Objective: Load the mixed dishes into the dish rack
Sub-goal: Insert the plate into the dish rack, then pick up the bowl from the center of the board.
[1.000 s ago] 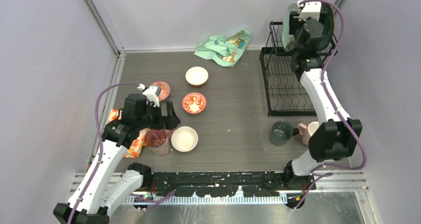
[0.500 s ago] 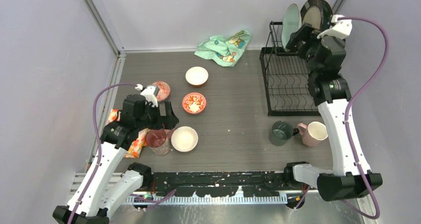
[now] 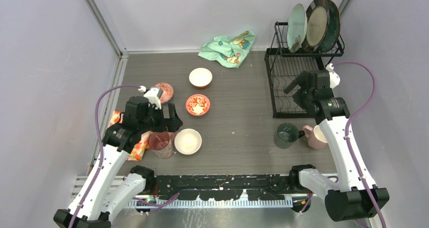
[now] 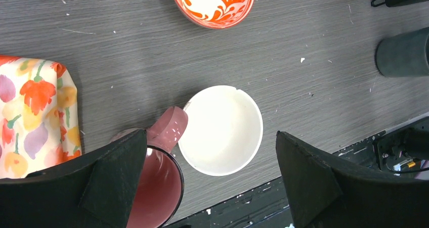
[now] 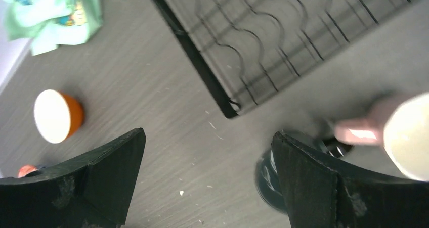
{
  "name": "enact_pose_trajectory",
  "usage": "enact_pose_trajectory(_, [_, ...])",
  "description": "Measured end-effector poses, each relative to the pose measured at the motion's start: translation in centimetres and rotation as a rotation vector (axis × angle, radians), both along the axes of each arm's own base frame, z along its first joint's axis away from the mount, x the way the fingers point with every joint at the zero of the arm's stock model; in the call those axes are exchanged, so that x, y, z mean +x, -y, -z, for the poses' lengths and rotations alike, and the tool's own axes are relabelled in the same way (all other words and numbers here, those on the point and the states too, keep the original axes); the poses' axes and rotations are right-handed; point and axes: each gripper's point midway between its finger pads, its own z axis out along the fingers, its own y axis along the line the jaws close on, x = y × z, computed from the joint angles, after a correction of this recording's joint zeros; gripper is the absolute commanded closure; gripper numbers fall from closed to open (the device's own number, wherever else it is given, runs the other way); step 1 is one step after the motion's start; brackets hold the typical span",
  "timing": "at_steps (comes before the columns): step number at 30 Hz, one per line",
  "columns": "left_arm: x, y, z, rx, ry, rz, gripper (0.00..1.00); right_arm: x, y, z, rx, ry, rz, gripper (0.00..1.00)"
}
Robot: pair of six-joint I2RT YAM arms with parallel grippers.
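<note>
The black wire dish rack point(image 3: 270, 57) stands at the back right. Three plates stand in its upper shelf: pale green point(image 3: 296, 27), dark-rimmed beige point(image 3: 317, 25) and dark blue-green point(image 3: 333, 27). My right gripper point(image 3: 298, 89) is open and empty above the rack's lower basket, near a dark green cup point(image 3: 287, 135) and a pink cup point(image 3: 318, 135). My left gripper point(image 3: 169, 122) is open above a white bowl point(image 4: 222, 129) and another pink cup point(image 4: 154, 182). A red patterned bowl point(image 3: 198, 104), an orange-sided white bowl point(image 3: 201, 77) and a small reddish patterned bowl point(image 3: 163, 91) sit mid-table.
A mint-green cartoon-print cloth point(image 3: 228, 47) lies at the back by the wall. An orange floral cloth point(image 4: 35, 117) lies left of the pink cup under my left arm. The right wrist view shows the rack's corner point(image 5: 191, 53) and the dark green cup point(image 5: 270, 180).
My right arm has come down and forward from the plates on the upper shelf to low over the rack's lower basket, empty. The left arm has not moved.
</note>
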Motion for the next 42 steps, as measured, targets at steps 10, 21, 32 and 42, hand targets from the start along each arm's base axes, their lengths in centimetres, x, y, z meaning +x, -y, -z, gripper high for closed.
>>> enact_pose_trajectory(10, [0.1, 0.0, 0.3, 0.008, -0.013, -0.004, 0.00, -5.5, 2.6, 3.1, 0.062, -0.167, 0.299, 0.08])
enact_pose_trajectory(21, [0.8, -1.6, 0.6, 0.064, -0.001, -0.089, 0.00, -7.4, 2.1, 6.9, 0.083, -0.330, 0.338, 0.16])
enact_pose_trajectory(32, [3.8, -1.0, 1.0, 0.056, -0.088, -0.177, 0.21, -5.1, -3.8, 3.9, 0.225, -0.185, -0.075, 0.11])
enact_pose_trajectory(42, [10.6, 2.6, 3.9, 0.006, -0.221, -0.205, 0.32, -4.9, -10.3, 1.5, 0.416, 0.012, -0.465, 0.05])
